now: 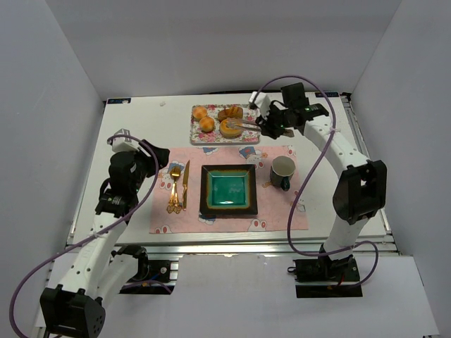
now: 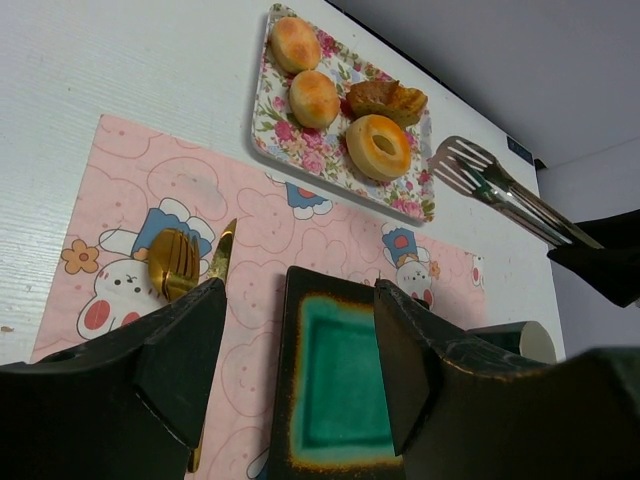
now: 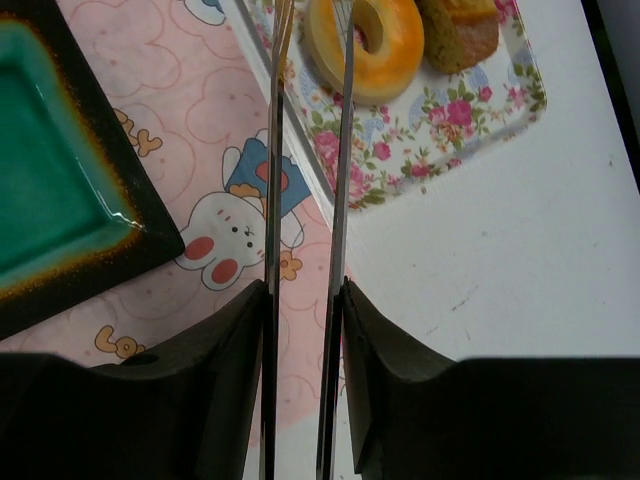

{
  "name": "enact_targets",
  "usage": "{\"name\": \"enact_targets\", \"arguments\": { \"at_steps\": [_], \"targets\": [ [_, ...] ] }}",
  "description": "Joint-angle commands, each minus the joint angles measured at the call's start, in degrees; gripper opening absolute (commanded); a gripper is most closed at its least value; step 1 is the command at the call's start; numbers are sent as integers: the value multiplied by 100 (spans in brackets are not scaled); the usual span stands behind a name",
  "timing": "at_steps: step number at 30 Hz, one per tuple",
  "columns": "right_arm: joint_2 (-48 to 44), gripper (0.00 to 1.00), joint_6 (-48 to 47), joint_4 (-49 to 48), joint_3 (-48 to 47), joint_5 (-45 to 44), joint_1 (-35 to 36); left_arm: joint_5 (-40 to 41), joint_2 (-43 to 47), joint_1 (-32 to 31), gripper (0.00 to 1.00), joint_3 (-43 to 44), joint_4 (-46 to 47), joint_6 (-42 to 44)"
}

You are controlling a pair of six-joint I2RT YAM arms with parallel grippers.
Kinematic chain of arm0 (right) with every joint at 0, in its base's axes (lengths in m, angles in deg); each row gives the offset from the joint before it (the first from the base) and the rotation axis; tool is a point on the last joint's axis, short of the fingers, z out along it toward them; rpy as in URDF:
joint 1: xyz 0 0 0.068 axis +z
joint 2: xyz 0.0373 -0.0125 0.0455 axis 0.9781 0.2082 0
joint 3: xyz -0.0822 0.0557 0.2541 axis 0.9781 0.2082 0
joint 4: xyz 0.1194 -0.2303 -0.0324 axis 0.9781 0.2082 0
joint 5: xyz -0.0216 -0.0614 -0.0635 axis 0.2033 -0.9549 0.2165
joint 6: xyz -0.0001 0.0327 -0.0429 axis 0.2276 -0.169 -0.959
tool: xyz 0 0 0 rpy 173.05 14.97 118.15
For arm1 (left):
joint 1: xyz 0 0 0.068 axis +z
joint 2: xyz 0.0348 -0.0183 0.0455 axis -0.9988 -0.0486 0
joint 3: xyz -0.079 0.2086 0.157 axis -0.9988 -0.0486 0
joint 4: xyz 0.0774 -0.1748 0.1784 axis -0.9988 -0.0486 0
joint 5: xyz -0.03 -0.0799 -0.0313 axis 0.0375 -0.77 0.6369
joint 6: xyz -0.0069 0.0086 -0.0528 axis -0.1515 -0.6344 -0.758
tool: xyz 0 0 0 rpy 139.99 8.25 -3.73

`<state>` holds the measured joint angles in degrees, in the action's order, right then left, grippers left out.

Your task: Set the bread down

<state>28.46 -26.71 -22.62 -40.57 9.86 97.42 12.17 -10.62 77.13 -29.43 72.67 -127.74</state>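
Note:
The bread (image 1: pixel 229 127) is a golden ring lying on the floral tray (image 1: pixel 243 138) at the back of the table, and it also shows in the left wrist view (image 2: pixel 378 146) and the right wrist view (image 3: pixel 385 50). My right gripper (image 1: pixel 271 127) (image 3: pixel 305 300) is shut on metal tongs (image 3: pixel 340 150) (image 2: pixel 500 190). The tongs' arms are slightly apart. One arm crosses over the ring and the other runs along its side; I cannot tell whether they touch it. My left gripper (image 1: pixel 151 160) (image 2: pixel 300 340) is open and empty above the pink placemat (image 1: pixel 282 211).
Two small orange buns (image 1: pixel 203 118) and a dark elongated pastry (image 1: pixel 231 111) share the tray. A square green plate with a dark rim (image 1: pixel 228 210) sits mid-placemat. A mug (image 1: pixel 283 171) stands to its right. A gold fork and knife (image 1: pixel 177 186) lie to its left.

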Motion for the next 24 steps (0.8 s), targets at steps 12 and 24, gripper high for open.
{"name": "enact_targets", "arguments": {
  "at_steps": [12, 24],
  "targets": [
    [530, 43, -489, -622, -264, -1231, 719, 193, 238, 7, 71, -78, -135, -65],
    [592, 43, -568, -1000, -9, -1530, 807, 193, 194, 7, 71, -69, -74, -74]
  ]
}}
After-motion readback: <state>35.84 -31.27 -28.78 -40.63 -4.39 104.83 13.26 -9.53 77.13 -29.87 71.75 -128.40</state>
